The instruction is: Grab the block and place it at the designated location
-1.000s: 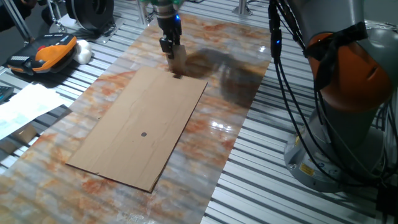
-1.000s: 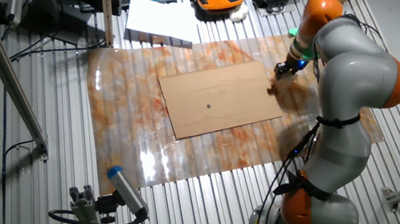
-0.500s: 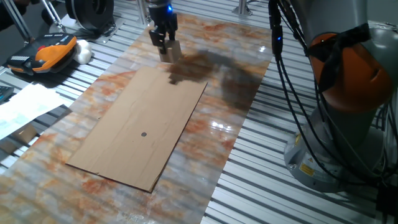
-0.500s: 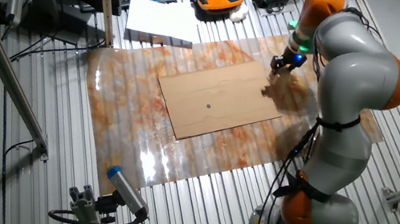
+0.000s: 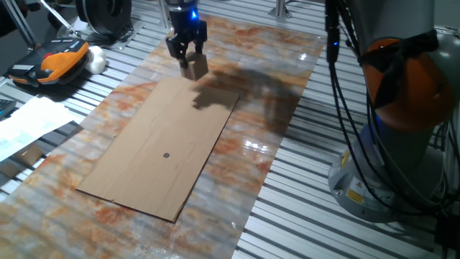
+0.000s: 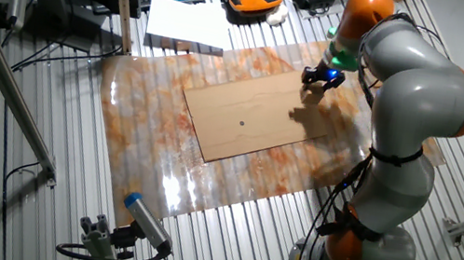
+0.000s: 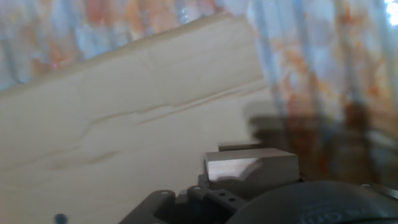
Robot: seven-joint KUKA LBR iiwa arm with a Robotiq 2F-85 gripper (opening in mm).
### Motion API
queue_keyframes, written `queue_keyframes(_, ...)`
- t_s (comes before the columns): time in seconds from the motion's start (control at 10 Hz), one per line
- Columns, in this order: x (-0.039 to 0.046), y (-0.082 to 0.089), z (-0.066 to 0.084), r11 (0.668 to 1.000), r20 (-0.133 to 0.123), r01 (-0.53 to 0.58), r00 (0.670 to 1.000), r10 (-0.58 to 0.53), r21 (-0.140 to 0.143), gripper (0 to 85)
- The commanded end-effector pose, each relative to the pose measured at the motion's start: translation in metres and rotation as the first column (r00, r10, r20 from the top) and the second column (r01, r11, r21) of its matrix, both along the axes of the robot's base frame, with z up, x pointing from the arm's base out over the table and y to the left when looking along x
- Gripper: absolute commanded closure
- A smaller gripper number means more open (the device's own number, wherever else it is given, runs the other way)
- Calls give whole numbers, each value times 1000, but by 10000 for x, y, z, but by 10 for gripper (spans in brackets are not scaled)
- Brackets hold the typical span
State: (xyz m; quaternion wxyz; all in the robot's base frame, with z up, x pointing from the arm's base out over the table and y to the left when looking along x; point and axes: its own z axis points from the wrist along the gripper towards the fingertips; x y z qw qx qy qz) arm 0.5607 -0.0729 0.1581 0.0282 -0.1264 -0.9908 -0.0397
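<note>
In one fixed view, the dark two-finger gripper (image 5: 190, 59) hangs near the top of the frame, left of centre, with its fingers clamped on the small light-tan wooden cube (image 5: 195, 67). The cube is lifted clear of the surface, above the marbled orange-grey tabletop (image 5: 266, 122) just beyond the upper corner of the large flat brown cardboard rectangle (image 5: 144, 162). A dark shadow lies on the cardboard's upper right corner and on the tabletop to the right of it. The tiny dark round dot (image 5: 166, 155) sits on the cardboard left of the frame's centre, well apart from the cube. The grey and orange robot arm (image 5: 402, 108) fills the right side of the frame. An orange and black handheld device (image 5: 54, 59) lies at the upper left, beside the table.

In the other fixed view, the gripper (image 6: 323, 76) shows right of centre in the upper part of the frame, over the right corner of the cardboard (image 6: 253, 115); the cube is too small to make out there. The dot (image 6: 242, 122) lies near the frame's centre.

In the hand view, the cube (image 7: 252, 167) sits low and right of centre, with pale cardboard (image 7: 124, 124) behind it.
</note>
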Motion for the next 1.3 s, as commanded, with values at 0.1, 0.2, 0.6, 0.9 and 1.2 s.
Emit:
queue_keyframes(0.1, -56, 428, -14, 1000, 10, 24, 1000, -24, 5, 850)
queue_keyframes(0.2, -135, 509, -34, 999, 6, 35, 999, -35, 2, 850)
queue_keyframes(0.6, -227, 598, -77, 995, -2, 102, 995, -102, 20, 850)
queue_keyframes(0.9, -227, 598, -77, 992, 48, 109, 993, -106, -68, 850)
queue_keyframes(1.2, -227, 598, -77, 993, 39, 55, 998, -51, -104, 850)
